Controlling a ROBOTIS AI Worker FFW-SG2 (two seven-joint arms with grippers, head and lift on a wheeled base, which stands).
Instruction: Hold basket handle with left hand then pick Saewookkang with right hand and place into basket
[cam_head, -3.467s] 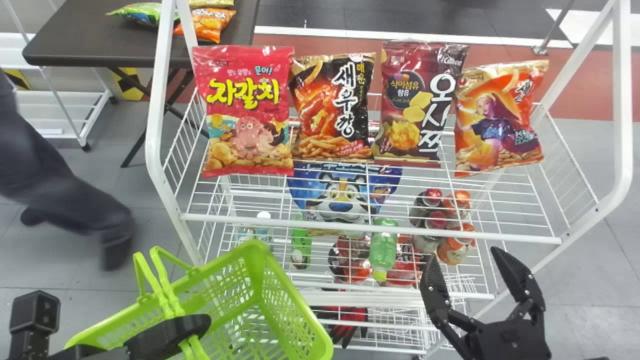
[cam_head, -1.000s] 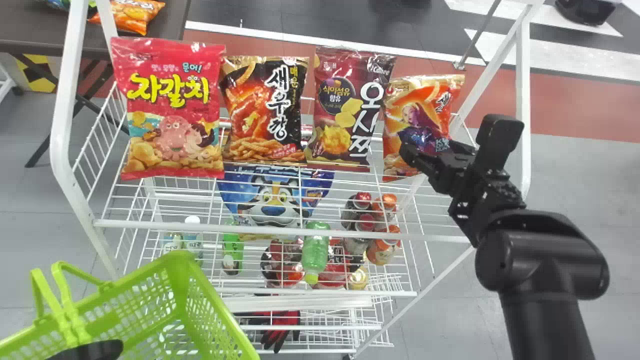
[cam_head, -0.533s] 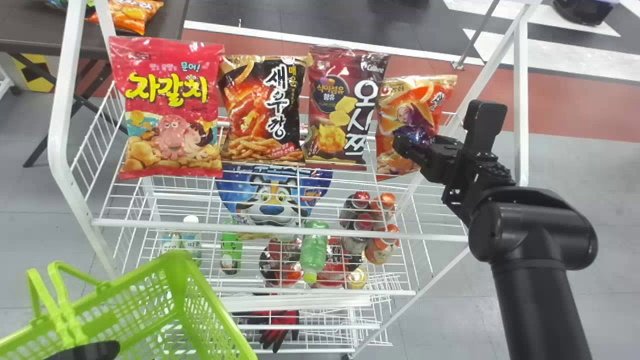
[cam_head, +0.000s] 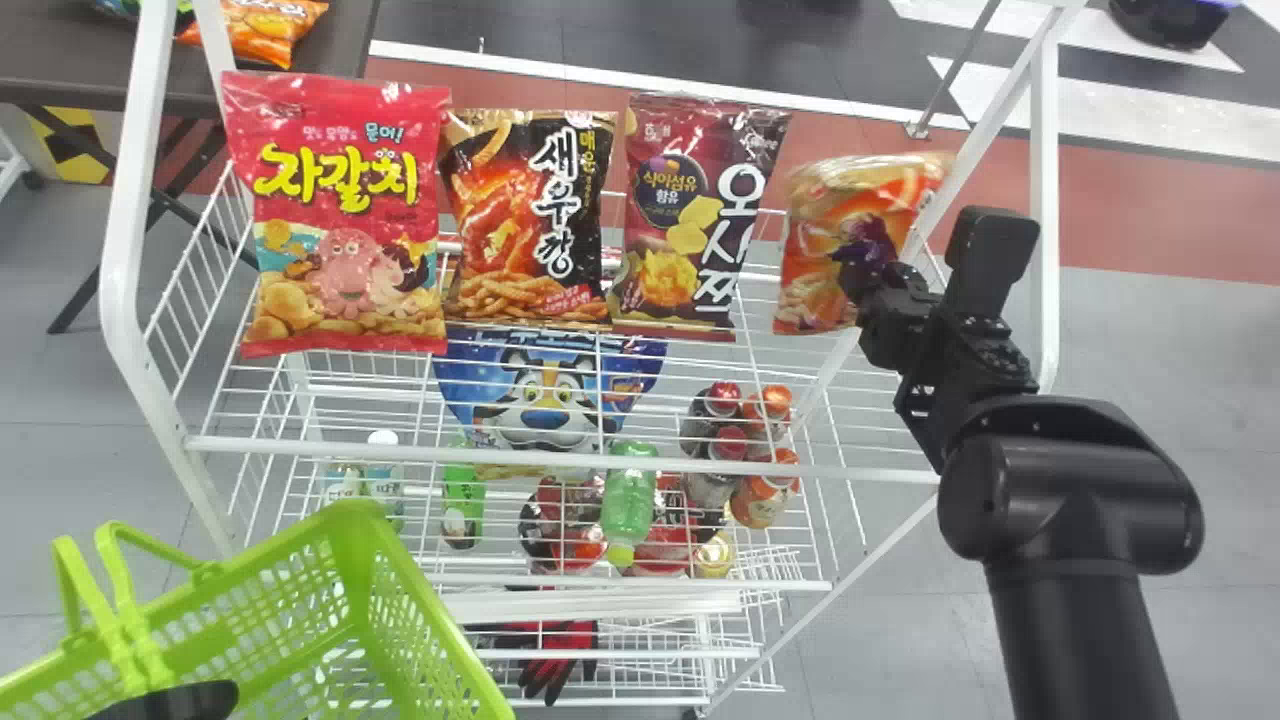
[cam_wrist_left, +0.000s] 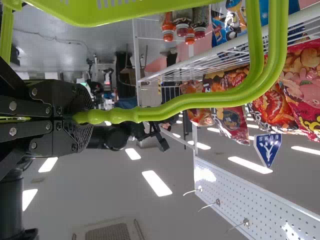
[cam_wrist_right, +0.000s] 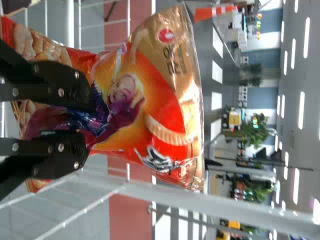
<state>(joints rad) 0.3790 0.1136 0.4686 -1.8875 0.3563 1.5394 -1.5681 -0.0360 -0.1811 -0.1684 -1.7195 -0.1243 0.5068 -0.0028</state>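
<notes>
Saewookkang (cam_head: 830, 215) pinched in right gripper (cam_head: 852, 265), fingers slightly apart, basket handle (cam_wrist_left: 180, 108) clamped in left gripper (cam_head: 175, 700)

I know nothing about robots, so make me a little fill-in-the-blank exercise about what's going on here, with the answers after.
The left end effector holds the handle of a basket coloured ____. The right end effector grips the orange snack bag, at the head view's ____ end of the four-bag row. The row's red bag shows a pink cartoon ____. The blue bag below shows a cartoon ____.

Missing words: green; right; octopus; tiger.
</notes>
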